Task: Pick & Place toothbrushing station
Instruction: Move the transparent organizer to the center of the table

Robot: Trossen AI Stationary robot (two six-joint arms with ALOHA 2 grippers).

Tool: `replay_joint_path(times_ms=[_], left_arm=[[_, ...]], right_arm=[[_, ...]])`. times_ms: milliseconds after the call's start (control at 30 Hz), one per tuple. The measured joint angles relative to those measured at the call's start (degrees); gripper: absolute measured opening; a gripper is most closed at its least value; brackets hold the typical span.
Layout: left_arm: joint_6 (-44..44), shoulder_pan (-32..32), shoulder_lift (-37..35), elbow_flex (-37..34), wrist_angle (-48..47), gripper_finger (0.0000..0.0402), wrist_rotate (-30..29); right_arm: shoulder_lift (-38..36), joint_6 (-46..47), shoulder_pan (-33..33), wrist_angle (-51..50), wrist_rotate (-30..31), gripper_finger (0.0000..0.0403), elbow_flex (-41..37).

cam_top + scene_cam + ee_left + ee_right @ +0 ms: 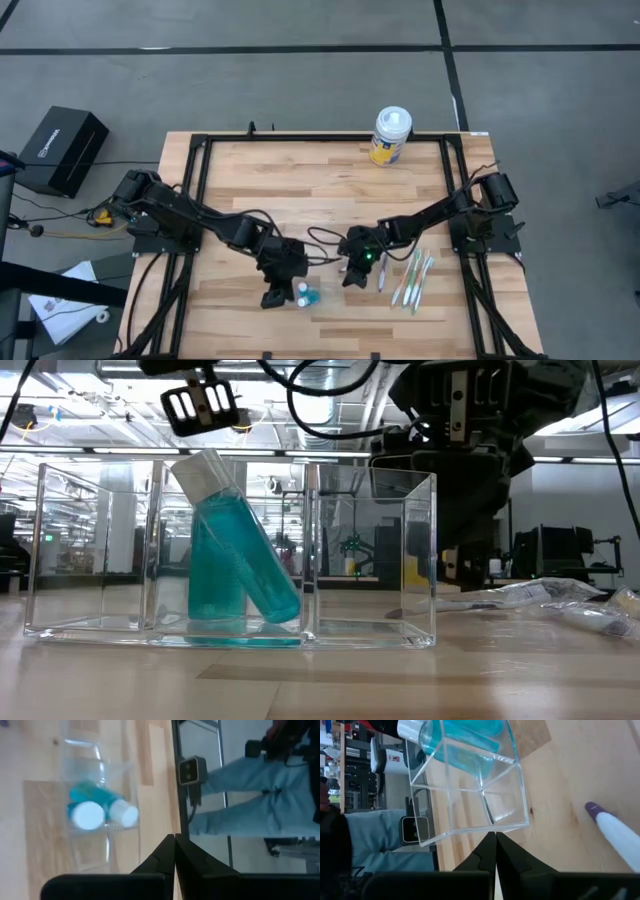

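Observation:
A clear box with compartments (230, 560) stands on the table near its front edge. Two teal tubes with white caps (235, 550) are in its middle compartment, one upright and one leaning against it. Several slim toothbrushes (412, 280) lie flat on the wood to the right; one with a purple end (615, 832) shows in the right wrist view. Crinkled clear plastic (545, 595) lies beside the box. My left gripper (174, 851) is shut above the table just left of the box. My right gripper (495, 847) is shut just right of the box and holds nothing.
A white and yellow canister (391, 135) stands at the table's far edge. A black frame (200, 160) runs around the tabletop. Beyond the near edge, a small camera (192, 770) sits on the frame and a person's legs in jeans (260, 795) show.

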Motion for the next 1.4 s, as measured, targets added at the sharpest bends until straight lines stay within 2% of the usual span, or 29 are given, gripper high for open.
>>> replay_joint_path(times_ms=[367, 1033, 1400], left_arm=[[0.2, -0.5, 0.4, 0.0, 0.9, 0.0003, -0.2], [1.9, 0.1, 7.7, 0.0, 5.3, 0.0003, -0.4], [1.9, 0.1, 8.2, 0.0, 6.3, 0.0003, -0.6]], right_arm=[[0.0, -0.2, 0.0, 0.5, -1.6, 0.0, 0.0], [-0.1, 0.0, 0.0, 1.4, -2.6, 0.0, 0.1], [-0.1, -1.0, -0.9, 1.4, -3.1, 0.0, 0.1]])
